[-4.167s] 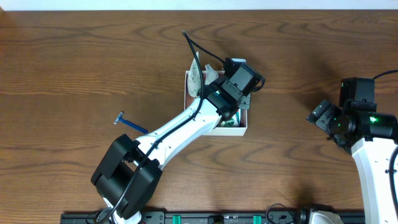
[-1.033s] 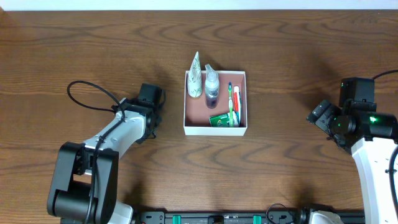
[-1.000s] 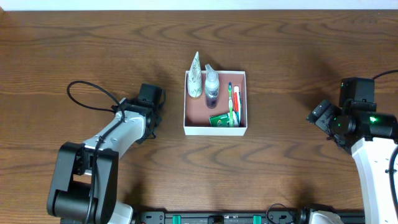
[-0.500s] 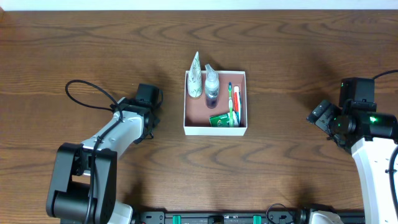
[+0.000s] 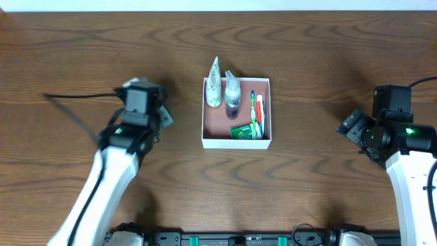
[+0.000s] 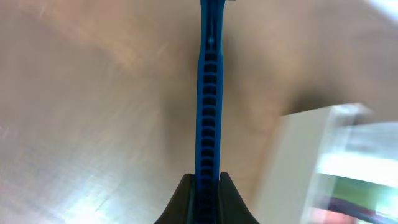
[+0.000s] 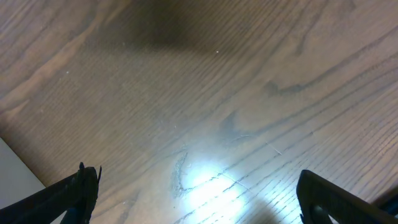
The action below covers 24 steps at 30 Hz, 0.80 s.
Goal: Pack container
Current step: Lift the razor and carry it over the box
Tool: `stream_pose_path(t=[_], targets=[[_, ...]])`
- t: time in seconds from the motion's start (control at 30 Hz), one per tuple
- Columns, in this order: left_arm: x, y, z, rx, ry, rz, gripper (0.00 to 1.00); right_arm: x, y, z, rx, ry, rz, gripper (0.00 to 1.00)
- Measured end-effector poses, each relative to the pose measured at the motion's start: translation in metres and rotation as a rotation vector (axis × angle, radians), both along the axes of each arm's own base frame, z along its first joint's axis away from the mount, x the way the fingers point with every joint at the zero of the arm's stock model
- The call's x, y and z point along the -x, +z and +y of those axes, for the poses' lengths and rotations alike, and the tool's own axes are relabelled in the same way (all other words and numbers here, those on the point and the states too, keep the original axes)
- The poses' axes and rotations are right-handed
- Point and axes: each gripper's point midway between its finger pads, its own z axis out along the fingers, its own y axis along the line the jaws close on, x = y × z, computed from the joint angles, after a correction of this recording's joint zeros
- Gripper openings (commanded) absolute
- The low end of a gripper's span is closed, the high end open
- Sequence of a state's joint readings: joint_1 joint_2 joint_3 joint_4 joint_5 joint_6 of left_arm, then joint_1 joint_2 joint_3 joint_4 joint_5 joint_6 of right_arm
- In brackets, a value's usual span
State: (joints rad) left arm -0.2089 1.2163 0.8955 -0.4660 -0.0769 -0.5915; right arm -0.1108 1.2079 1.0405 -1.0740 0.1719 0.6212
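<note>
My left hand [image 6: 205,182] is closed fully, and its two fingers pinch the near end of a blue razor [image 6: 208,93]. The ribbed handle runs straight away from my fingertips, and its far end goes out of the picture at the top, so I do not see the head. The wrist picture is blurred, but the razor is lifted from the worktop. From above, my left arm hides the razor.

The container [image 5: 236,143] stands in the middle of the worktop, just to the right of my left hand and apart from it. My left wrist camera shows its white wall at the right edge. Inside, a small bottle [image 5: 233,96] is at the far side, and a white tube [image 5: 215,83] beside it sticks out over the far wall. A toothbrush [image 5: 254,113] lies along the right wall, and a green box [image 5: 240,131] lies at the near right corner.

My right hand [image 7: 198,185] is spread as wide as it goes and holds nothing. It is over bare wood, well to the right of the container.
</note>
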Motion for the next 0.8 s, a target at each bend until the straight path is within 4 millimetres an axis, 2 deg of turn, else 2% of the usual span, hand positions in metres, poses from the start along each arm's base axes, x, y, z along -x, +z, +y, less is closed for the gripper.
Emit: stream_pose_path(t=[0.07, 0.2, 0.27, 0.4, 0.47, 0.53, 0.8], targets=[[0.003, 0.03, -0.012, 0.029, -0.057, -0.098, 0.06, 0.0, 0.0, 0.0, 0.0, 0.0, 0.0, 0.99], [0.011, 0.074, -0.05, 0.087, -0.199, -0.249, 0.06, 0.0, 0.0, 0.0, 0.0, 0.0, 0.0, 0.99], [0.016, 0.088, -0.075, 0.114, -0.281, -0.301, 0.06, 0.0, 0.0, 0.0, 0.0, 0.0, 0.0, 0.99], [0.026, 0.103, -0.128, 0.143, -0.451, -0.375, 0.06, 0.0, 0.0, 0.0, 0.0, 0.0, 0.0, 0.99], [0.029, 0.103, -0.149, 0.144, -0.51, -0.39, 0.06, 0.0, 0.0, 0.0, 0.0, 0.0, 0.0, 0.99], [0.032, 0.095, -0.17, 0.135, -0.563, -0.38, 0.06, 0.0, 0.0, 0.0, 0.0, 0.0, 0.0, 0.99], [0.033, 0.028, -0.23, 0.055, -0.678, -0.267, 0.06, 0.0, 0.0, 0.0, 0.0, 0.0, 0.0, 0.99]])
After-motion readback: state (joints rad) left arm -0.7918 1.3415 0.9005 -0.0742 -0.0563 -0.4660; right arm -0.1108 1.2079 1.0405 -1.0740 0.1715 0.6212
